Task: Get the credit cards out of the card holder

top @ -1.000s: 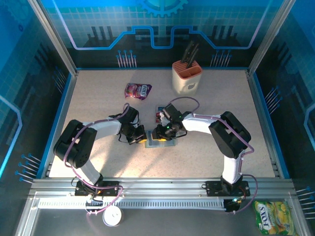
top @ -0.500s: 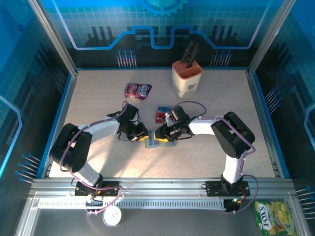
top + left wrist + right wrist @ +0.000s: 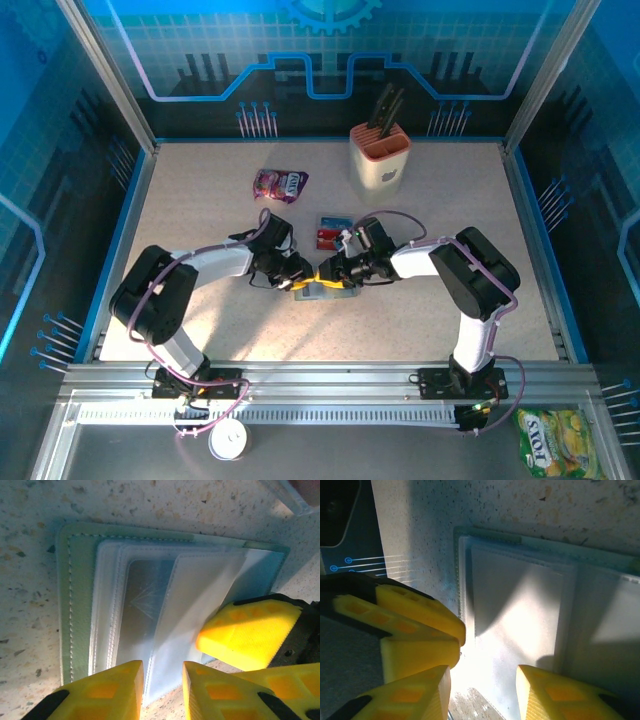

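Item: card holder point(image 3: 80, 605), sage-green, stitched rim, glossy clear sleeves, open flat at centre of speckled table point(image 3: 200, 200). I read left gripper point(image 3: 162, 667) parted slightly, right gripper point(image 3: 482, 672) wider (ribbed yellow fingers point(image 3: 100, 690)), both over its edges. Cannot tell if either has hold.

Inspection, remote station. The card holder point(image 3: 327, 291) lies flat and opened out near the middle of the table point(image 3: 200, 200), inside face up. In the left wrist view the card holder point(image 3: 82, 605) shows a sage-green soft border with a stitched seam and rounded corners, around pale grey-blue stepped slots. The right wrist view gives the same slotted face point(image 3: 520, 610), partly in hard glare. I cannot tell whether any slot is occupied. The credit cards point(image 3: 332, 234), red and blue, lie flat on the table just behind the holder, close together, apart from it.
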Action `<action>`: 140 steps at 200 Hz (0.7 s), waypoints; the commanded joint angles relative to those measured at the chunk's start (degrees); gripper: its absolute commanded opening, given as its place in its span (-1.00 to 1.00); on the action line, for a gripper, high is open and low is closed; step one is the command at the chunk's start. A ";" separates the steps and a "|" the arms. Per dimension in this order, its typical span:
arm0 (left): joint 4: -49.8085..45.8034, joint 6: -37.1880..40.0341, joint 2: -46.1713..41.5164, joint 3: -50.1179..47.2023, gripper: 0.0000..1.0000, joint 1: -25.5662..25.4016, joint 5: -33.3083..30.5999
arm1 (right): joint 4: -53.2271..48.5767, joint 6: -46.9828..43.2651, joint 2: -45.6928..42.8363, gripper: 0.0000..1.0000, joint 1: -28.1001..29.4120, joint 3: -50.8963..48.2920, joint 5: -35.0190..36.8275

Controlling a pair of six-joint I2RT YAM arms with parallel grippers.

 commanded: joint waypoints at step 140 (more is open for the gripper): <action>4.53 -2.97 2.84 0.09 -0.69 -0.94 0.63 | -5.41 -0.94 0.86 -0.36 -0.92 -1.18 2.41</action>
